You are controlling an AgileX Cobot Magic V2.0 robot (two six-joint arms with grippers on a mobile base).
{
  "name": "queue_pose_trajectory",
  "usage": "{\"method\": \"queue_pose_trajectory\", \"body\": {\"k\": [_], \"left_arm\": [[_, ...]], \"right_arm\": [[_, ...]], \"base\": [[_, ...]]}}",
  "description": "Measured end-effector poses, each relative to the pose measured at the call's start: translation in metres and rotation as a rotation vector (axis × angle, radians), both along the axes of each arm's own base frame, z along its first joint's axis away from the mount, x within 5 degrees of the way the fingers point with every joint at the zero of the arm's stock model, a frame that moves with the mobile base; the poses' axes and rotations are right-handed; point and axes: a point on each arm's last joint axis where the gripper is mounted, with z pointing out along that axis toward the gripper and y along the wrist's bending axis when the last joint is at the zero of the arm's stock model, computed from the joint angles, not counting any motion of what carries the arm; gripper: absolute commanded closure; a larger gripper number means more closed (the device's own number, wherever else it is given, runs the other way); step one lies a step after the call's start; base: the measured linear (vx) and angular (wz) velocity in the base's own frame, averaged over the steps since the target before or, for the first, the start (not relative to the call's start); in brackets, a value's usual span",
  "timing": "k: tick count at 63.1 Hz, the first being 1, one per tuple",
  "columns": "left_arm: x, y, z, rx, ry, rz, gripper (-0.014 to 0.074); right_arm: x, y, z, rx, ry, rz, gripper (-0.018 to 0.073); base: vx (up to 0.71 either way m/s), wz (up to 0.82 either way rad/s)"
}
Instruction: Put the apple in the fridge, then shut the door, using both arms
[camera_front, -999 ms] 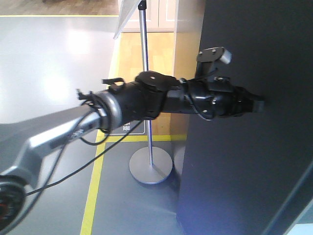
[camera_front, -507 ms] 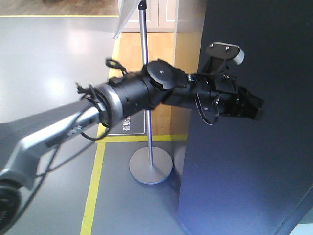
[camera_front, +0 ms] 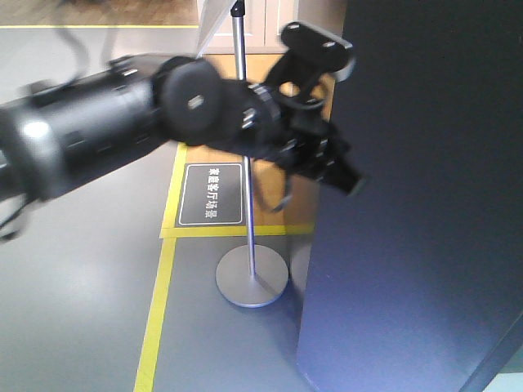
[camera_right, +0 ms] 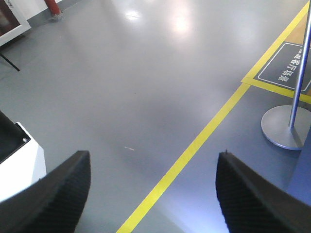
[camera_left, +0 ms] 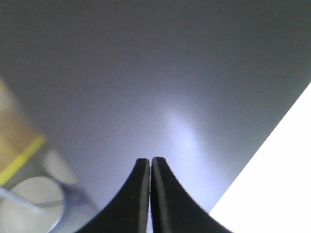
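The door (camera_front: 425,204) fills the right of the front view as a tall flat dark grey panel, and the fridge's lining and shelves are hidden. My left arm (camera_front: 98,122) reaches across from the left, blurred, with the left gripper (camera_front: 353,184) at the panel's left edge. In the left wrist view the left gripper (camera_left: 149,160) is shut with nothing between its fingers, pointing at the grey door (camera_left: 160,73). The right gripper (camera_right: 153,154) stands wide open over bare floor. The apple is out of view.
A metal pole stand with a round base (camera_front: 252,282) stands just left of the door, beside a black floor sign (camera_front: 211,194) and yellow floor tape (camera_front: 155,318). The same base (camera_right: 286,127) and tape (camera_right: 194,145) show in the right wrist view, with a white object (camera_right: 19,167) at the left.
My left arm has swung back to the left and nearer the camera. Its gripper has drawn back from the middle of the door panel to the panel's left edge.
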Motion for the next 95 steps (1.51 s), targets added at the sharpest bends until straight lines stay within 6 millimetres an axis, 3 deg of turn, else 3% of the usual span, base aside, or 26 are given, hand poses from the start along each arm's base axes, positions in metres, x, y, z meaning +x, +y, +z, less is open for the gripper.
{"method": "queue_pose_trajectory", "body": {"k": [5,16,32,45,59,72,80,95], "left_arm": [[-0.011,0.018,-0.002,0.004,-0.023,0.035,0.0603],[-0.037,0.078,-0.011,0.015,-0.025,0.154,0.0603],[-0.084,0.161,-0.043,0.077,0.019,0.341,0.0603],[-0.127,0.209,-0.071,0.084,0.030,0.475,0.0603],[-0.162,0.232,-0.091,0.085,0.001,0.502,0.0603],[-0.171,0.239,-0.090,0.082,-0.036,0.502,0.0603],[-0.171,0.239,-0.091,0.083,-0.037,0.502,0.0603],[-0.171,0.239,-0.091,0.084,-0.036,0.503,0.0603]], "right_arm": [[0.000,0.000,0.000,0.000,0.000,0.000,0.0043],[0.000,0.000,0.000,0.000,0.000,0.000,0.0043],[0.000,0.000,0.000,0.000,-0.001,-0.001,0.0043],[0.000,0.000,0.001,0.008,-0.001,0.001,0.0043],[0.000,0.000,0.001,-0.014,-0.026,0.015,0.0057],[0.014,-0.007,-0.002,-0.117,0.001,-0.078,0.0141],[0.030,-0.015,0.003,-0.217,0.052,-0.172,0.0255],[0.060,-0.029,0.015,-0.348,0.103,-0.354,0.0564]], "base": [[0.00,0.00],[0.00,0.00],[0.00,0.00],[0.00,0.00],[0.00,0.00],[0.00,0.00],[0.00,0.00],[0.00,0.00]]}}
